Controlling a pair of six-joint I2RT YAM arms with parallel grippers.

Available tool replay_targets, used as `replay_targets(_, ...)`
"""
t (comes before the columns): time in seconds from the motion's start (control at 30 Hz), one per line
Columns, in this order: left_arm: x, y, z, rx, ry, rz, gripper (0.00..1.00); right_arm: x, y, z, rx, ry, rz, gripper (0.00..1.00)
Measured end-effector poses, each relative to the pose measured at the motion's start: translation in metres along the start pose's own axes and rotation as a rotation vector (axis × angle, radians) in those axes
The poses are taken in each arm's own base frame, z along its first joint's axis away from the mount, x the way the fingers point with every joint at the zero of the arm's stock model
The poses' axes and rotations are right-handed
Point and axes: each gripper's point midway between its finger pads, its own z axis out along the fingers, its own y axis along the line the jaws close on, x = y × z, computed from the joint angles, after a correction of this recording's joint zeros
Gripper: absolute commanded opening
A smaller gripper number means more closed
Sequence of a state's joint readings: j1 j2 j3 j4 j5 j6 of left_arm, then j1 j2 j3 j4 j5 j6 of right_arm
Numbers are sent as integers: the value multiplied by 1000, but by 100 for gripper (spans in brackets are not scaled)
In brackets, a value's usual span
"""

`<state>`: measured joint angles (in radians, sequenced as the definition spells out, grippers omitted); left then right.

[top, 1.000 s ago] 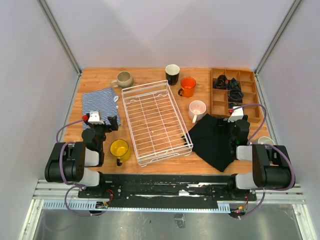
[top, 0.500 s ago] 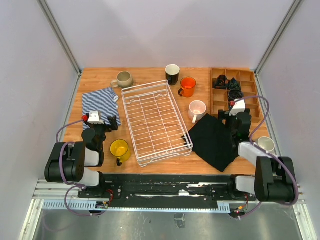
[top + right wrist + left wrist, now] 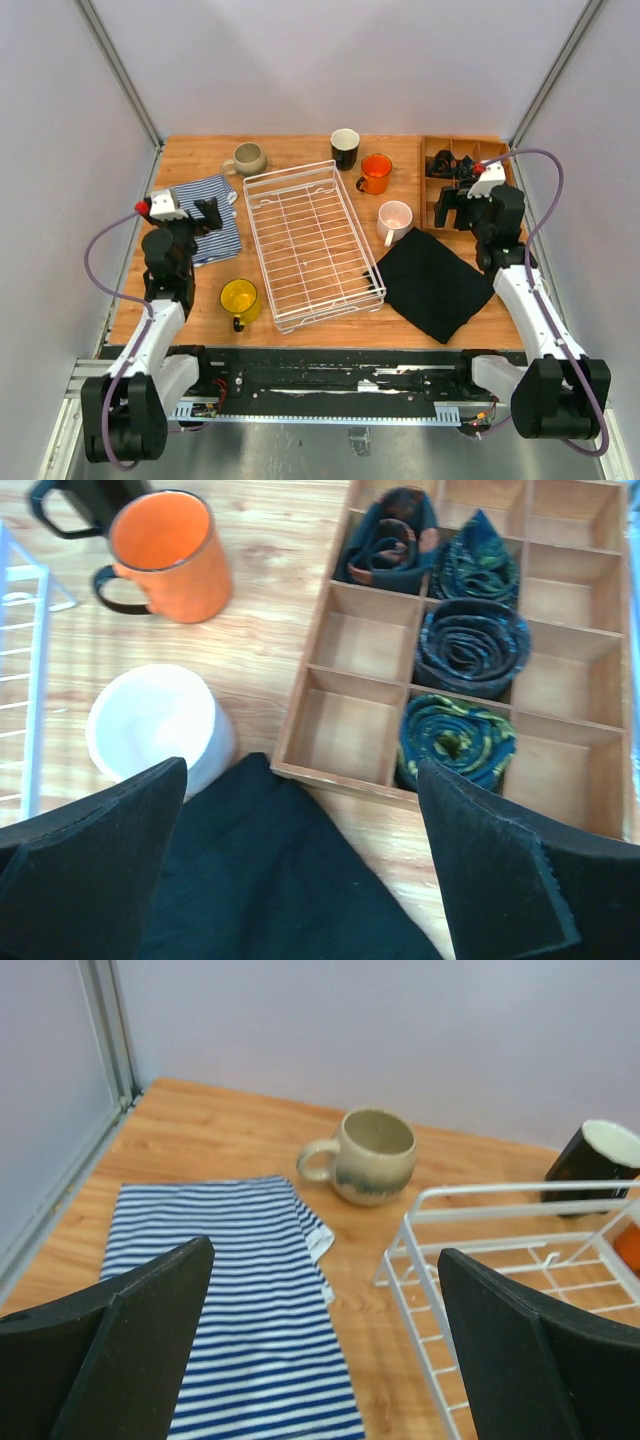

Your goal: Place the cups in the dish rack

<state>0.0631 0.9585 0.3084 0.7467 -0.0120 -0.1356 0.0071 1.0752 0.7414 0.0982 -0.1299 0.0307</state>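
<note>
The white wire dish rack [image 3: 288, 171] stands empty mid-table. The yellow mug [image 3: 239, 298] sits by its near left corner. The beige mug [image 3: 246, 158] is at the back left. The black mug [image 3: 345, 148], orange mug [image 3: 376, 173] and pale pink mug [image 3: 395, 219] stand right of the rack. The whitish-grey mug is hidden. My left gripper [image 3: 213, 213] is open and empty above the striped cloth [image 3: 240, 1290], facing the beige mug [image 3: 372, 1156]. My right gripper [image 3: 452, 208] is open and empty, with the pink mug [image 3: 155, 725] and orange mug [image 3: 165, 558] ahead on its left.
A brown wooden compartment tray [image 3: 497, 217] with rolled dark cloths stands at the back right, and it also shows in the right wrist view [image 3: 350, 780]. A black cloth [image 3: 435, 280] lies right of the rack. The rack's corner [image 3: 425, 1200] is close to my left gripper.
Both arms have risen and reached away from the near edge. The left gripper moved over the striped cloth, the right toward the wooden tray. The right arm now covers the whitish-grey mug.
</note>
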Motion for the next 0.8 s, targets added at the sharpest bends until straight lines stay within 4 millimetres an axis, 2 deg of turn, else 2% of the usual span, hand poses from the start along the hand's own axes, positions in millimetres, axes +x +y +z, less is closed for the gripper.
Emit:
replay_targets(0.07, -22, -4, 4, -7, 30, -11, 96, -6, 9, -3, -49, 13, 19, 99)
replay_targets(0.17, -37, -9, 5, -5, 127, 1, 82, -11, 21, -8, -105, 31, 46, 99)
replay_targets(0.23, -45, -15, 3, 20, 202, 32, 79, -14, 29, -11, -142, 42, 63, 99)
replay_targets(0.33, -46, -20, -7, 61, 305, 95, 79, -18, 43, -16, -198, 55, 86, 99)
replay_targets(0.47, -31, -26, -20, 132, 462, 154, 74, -17, 57, -24, -247, 70, 114, 99)
replay_targets(0.57, -6, -33, -32, 194, 615, 167, 70, -17, 66, -29, -278, 74, 125, 99)
replay_targets(0.7, 27, -43, -59, 224, 798, 118, 68, -14, 81, -34, -319, 99, 132, 99)
replay_targets(0.8, 28, -51, -74, 185, 852, 18, 62, -17, 94, -40, -354, 108, 119, 99)
